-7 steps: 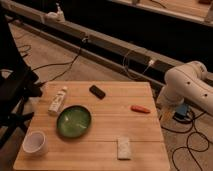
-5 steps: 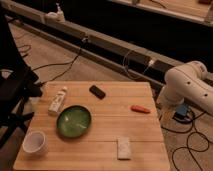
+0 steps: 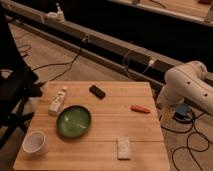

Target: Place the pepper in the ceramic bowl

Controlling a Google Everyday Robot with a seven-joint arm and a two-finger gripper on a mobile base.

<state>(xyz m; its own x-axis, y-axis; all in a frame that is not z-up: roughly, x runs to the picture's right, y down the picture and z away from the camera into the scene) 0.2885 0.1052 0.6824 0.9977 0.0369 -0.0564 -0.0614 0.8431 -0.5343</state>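
Note:
The pepper is a small slim orange-red thing lying on the wooden table, near its right edge. The ceramic bowl is a wide, shallow, glossy green dish, empty, left of the table's middle. My white arm hangs off the table's right side. The gripper is at the arm's lower end, beside the right table edge, a short way right of the pepper and apart from it. It holds nothing that I can see.
A black rectangular block lies at the back of the table. A white bottle lies at the left, a white cup at the front left, a pale block at the front. A dark chair stands left; cables lie on the floor at the right.

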